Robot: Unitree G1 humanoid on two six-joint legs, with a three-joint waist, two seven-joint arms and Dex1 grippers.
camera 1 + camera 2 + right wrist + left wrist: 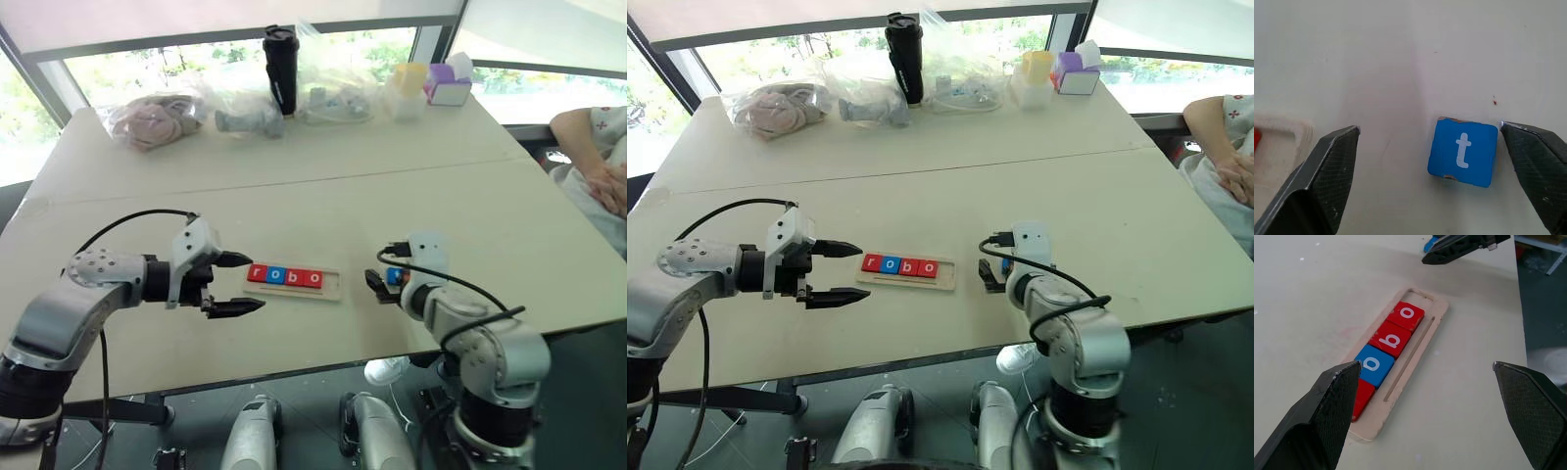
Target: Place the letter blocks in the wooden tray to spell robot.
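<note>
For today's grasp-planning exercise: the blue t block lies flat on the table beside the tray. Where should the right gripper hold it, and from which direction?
Grip the blue t block across two opposite side edges, coming down from above. It lies flat, face up, so only its thin edges offer purchase. The right gripper is open with the block between its fingers, close to one finger, so probably centre first. The wooden tray has its end slot empty.

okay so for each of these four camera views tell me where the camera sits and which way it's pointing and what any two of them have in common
Left eye view: on the head, facing forward and down over the table; both arms show, left gripper open.
Right eye view: beside it, same scene with the wooden tray.
Left wrist view: on the left wrist, looking along its fingers at the tray holding four letter blocks.
Right wrist view: on the right wrist, looking down at the blue t block between the open right gripper fingers.
Shared: both wrist views show the tray's end.
</note>
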